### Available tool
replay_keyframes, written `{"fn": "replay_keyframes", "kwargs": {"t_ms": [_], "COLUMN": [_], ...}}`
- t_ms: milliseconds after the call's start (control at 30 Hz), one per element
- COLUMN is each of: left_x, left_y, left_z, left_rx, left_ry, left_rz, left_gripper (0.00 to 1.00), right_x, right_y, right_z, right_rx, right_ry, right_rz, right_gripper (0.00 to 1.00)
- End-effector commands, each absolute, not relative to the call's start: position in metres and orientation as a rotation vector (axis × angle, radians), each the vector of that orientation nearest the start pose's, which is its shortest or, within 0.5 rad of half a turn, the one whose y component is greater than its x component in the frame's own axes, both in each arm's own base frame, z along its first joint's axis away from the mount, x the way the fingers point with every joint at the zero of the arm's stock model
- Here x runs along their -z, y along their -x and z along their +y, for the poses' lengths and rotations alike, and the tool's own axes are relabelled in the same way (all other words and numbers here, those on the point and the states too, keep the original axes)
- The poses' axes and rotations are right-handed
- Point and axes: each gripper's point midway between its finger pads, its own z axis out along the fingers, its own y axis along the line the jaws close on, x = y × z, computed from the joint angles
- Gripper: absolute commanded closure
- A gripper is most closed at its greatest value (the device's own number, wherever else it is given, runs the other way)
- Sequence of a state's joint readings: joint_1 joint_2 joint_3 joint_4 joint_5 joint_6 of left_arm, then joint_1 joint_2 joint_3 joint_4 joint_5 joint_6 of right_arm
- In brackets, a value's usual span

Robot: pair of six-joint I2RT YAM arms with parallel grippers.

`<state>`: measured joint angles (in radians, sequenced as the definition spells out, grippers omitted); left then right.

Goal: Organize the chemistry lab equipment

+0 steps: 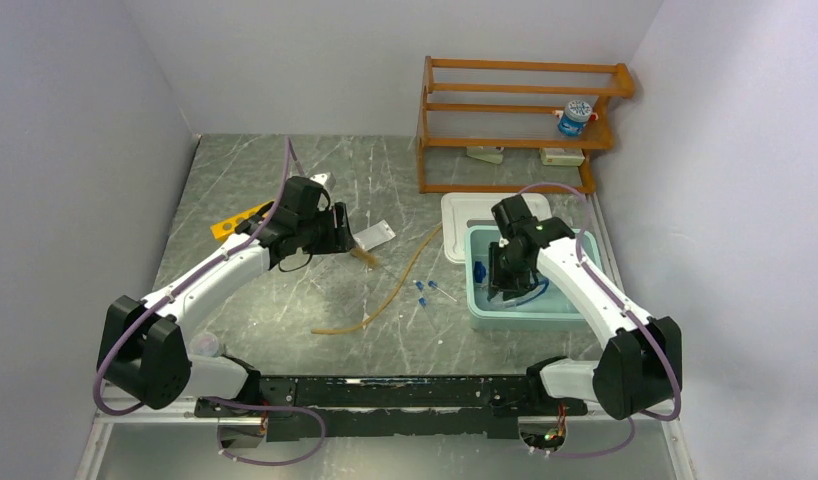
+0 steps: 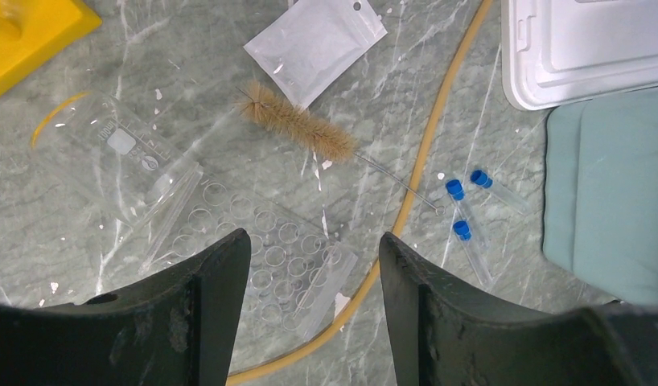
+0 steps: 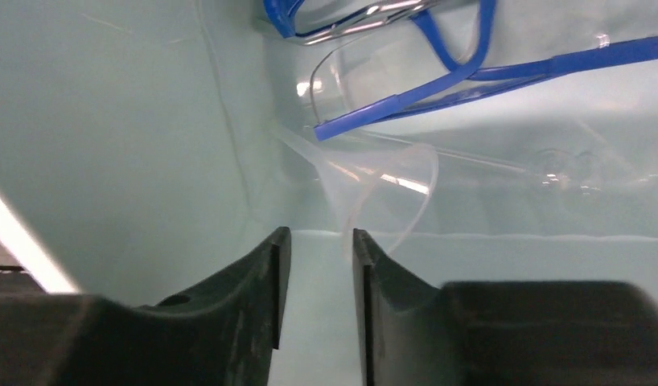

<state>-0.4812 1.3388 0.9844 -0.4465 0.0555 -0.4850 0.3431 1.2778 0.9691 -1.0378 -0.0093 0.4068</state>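
Note:
My left gripper hangs open over the table, above a clear tray of round wells and the long tan rubber tube. Ahead of it lie a bristle brush, a white packet, three blue-capped tubes and a clear beaker. A corner of the yellow rack shows at top left. My right gripper is down inside the teal tub, jaws a little apart with nothing between them. A clear funnel lies just past its right fingertip, under the blue-framed goggles.
The tub stands at the right with its white lid lying behind it. An orange wooden shelf holding a few small items sits at the back right. Grey walls close in on both sides.

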Motion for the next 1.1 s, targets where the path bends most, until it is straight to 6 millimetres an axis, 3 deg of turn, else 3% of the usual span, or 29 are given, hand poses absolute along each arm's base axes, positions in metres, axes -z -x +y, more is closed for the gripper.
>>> {"fn": "replay_keyframes", "kwargs": {"t_ms": [0,200,367,533,633,700,767,933,1067], "left_x": [-0.153,-0.154,-0.156,-0.169,-0.183,-0.195,-0.207,-0.234,-0.247], "left_y": [-0.308,-0.310,-0.312,-0.321,-0.331,-0.338,-0.343,-0.348,-0.345], "left_z": [-0.193,-0.195,-0.193,-0.190,-0.186,-0.182,-0.174,-0.142,-0.118], "left_rx": [0.545,0.554,0.538,0.510,0.488,0.463,0.425,0.302,0.230], "left_ry": [-0.037,-0.025,0.002,0.041,0.068,0.095,0.132,0.273,0.359], "left_rz": [2.393,2.391,2.384,2.344,2.295,2.251,2.205,2.070,1.982], "left_gripper": [0.35,0.35,0.34,0.34,0.35,0.35,0.35,0.34,0.33], "right_x": [-0.129,-0.179,-0.233,-0.277,-0.288,-0.283,-0.265,-0.198,-0.136], "right_y": [-0.216,-0.244,-0.280,-0.319,-0.337,-0.341,-0.340,-0.322,-0.303], "right_z": [0.072,0.069,0.082,0.126,0.173,0.208,0.240,0.312,0.341], "right_rx": [-0.016,0.008,-0.088,-0.281,-0.342,-0.352,-0.365,-0.436,-0.416], "right_ry": [-0.160,-0.170,-0.149,-0.055,0.052,0.152,0.233,0.433,0.558], "right_rz": [2.809,2.661,2.479,2.310,2.272,2.264,2.296,2.357,2.447], "right_gripper": [0.58,0.50,0.49,0.48,0.47,0.46,0.46,0.44,0.43]}}
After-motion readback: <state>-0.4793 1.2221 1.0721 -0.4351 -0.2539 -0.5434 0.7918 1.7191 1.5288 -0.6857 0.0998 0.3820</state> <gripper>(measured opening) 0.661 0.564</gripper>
